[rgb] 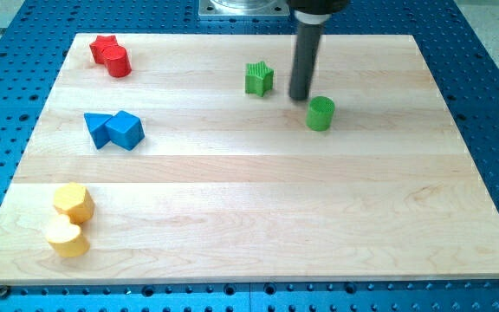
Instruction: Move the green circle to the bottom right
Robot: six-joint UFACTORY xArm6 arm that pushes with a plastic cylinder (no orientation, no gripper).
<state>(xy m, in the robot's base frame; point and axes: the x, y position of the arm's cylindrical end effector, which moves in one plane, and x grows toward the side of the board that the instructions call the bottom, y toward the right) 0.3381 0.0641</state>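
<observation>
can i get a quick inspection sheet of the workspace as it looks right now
surface: pale wooden board lying flat, no marks made out
job's things: green circle upright in the upper middle-right, far from the bottom right corner
clutter: green star left of the rod; two red blocks touching at the top left, one star-like; two blue blocks touching at mid left; two yellow blocks touching at the bottom left
grippers: none fitted; my tip sits just up and left of the green circle, between it and the green star, contact cannot be told
cables: nothing seen
surroundings: blue perforated table around the board; grey metal base at the top edge
</observation>
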